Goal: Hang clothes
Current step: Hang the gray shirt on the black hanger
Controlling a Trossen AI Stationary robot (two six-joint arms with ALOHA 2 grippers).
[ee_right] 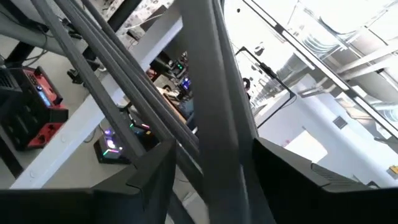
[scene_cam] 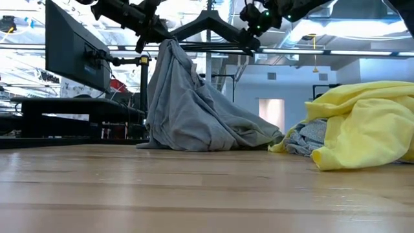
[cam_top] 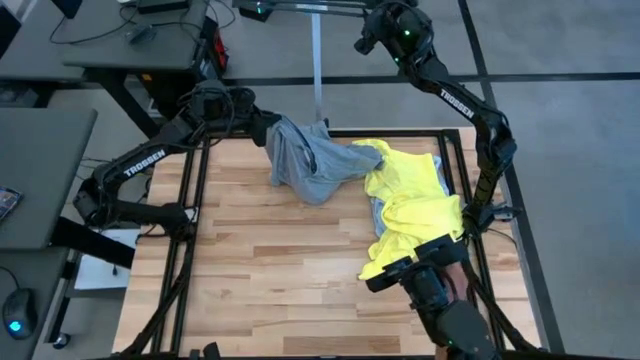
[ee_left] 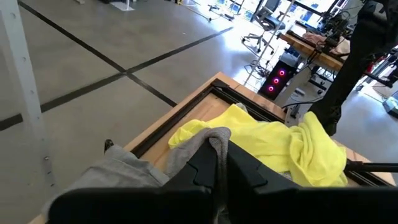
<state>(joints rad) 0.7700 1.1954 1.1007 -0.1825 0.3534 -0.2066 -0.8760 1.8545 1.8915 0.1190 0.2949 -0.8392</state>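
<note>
The grey T-shirt [cam_top: 310,165] [scene_cam: 187,110] is raised at one end, and its lower part lies spread on the wood at the table's far middle. My left gripper [cam_top: 265,128] [ee_left: 217,177] is shut on the raised end. The neon-yellow T-shirt [cam_top: 410,200] [scene_cam: 369,123] lies heaped on the right side, on top of a pale blue shirt [cam_top: 378,212] [scene_cam: 309,137]. My right gripper [cam_top: 366,44] [ee_right: 214,186] is high beyond the far edge. Its fingers stand apart on either side of a grey bar [ee_right: 217,118]. My left gripper pinches a bunched fold at the grey T-shirt's top [ee_left: 217,142] between its two fingers, coming nearly level from the table's left. The cloth drapes down from the fingers [scene_cam: 169,48], and its lower end [scene_cam: 213,139] rests on the table. My right gripper has the grey bar between its fingers; I cannot tell whether they touch it.
An upright grey post [cam_top: 318,70] stands at the far edge, with dark rack bars [scene_cam: 207,26] overhead. A black frame [cam_top: 195,200] runs along the table's sides. Bare wood [cam_top: 280,280] fills the near half. Desks with monitors [scene_cam: 71,48] stand on the left.
</note>
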